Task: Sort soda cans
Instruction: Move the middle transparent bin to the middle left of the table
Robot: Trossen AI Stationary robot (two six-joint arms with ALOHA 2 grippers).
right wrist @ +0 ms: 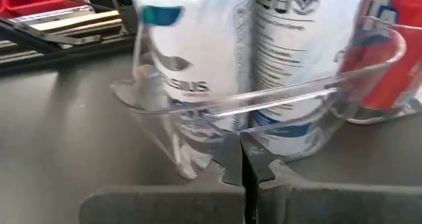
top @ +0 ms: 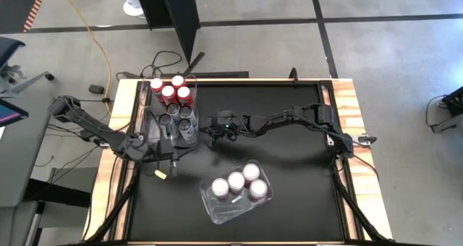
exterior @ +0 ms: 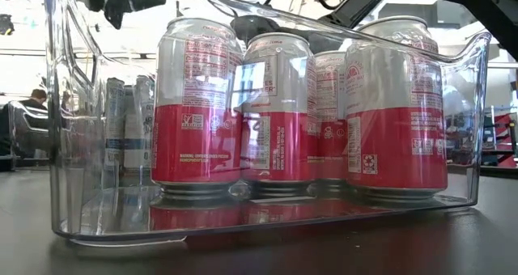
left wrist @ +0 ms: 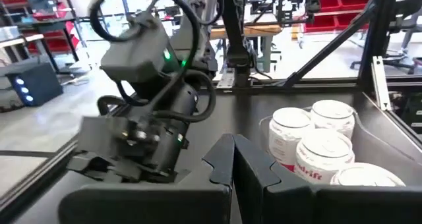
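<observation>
A clear tub [top: 155,123] at the table's far left holds red soda cans [top: 173,90] at its far end and pale cans with dark tops [top: 179,117] nearer. A second clear tub [top: 217,210] near the front edge holds several white-and-red cans [top: 242,181], which stand upright in the low view [exterior: 299,113]. My right gripper [right wrist: 242,159] is shut, and its tips are right at the far-left tub's clear wall [right wrist: 198,112]. My left gripper [left wrist: 234,159] is shut on nothing and hovers beside that tub's near end [top: 173,158]. My right gripper's shut fingertips [right wrist: 231,151] stand level against the rounded wall [right wrist: 217,128] of the far-left tub, coming from the table's right side. I cannot tell whether they touch the wall. The tub rests flat on the table.
Raised wooden rails [top: 347,108] edge the black table top. My right arm [left wrist: 151,112] reaches across the middle of the table in front of my left gripper. Bare table shows at the far right and at the near left corner.
</observation>
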